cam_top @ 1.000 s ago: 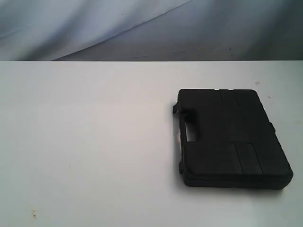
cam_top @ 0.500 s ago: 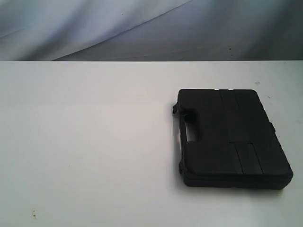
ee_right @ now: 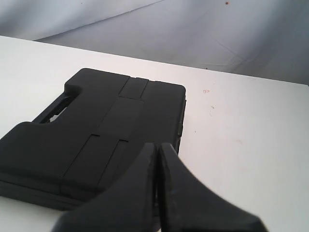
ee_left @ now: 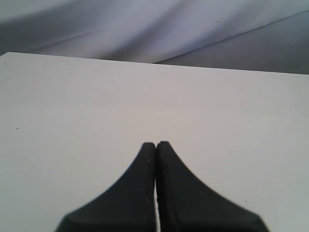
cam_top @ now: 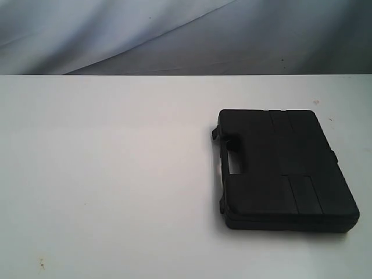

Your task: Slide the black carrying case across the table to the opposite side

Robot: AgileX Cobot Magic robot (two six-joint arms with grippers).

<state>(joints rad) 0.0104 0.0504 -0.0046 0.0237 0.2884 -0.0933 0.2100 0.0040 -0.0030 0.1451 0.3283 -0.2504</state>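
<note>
The black carrying case [cam_top: 282, 168] lies flat on the right half of the white table [cam_top: 110, 174], its handle cut-out facing left. Neither arm shows in the exterior view. In the right wrist view the case [ee_right: 96, 135] fills the near field, and my right gripper [ee_right: 157, 146] is shut and empty, its tips in front of the case's near right corner; I cannot tell whether they touch it. My left gripper [ee_left: 156, 144] is shut with nothing in it, over bare table [ee_left: 72, 106] with no case in its view.
A grey-blue cloth backdrop [cam_top: 186, 35] hangs behind the table's far edge. Small specks mark the tabletop near the case's far right corner [cam_top: 317, 102] and at the front left [cam_top: 41, 263].
</note>
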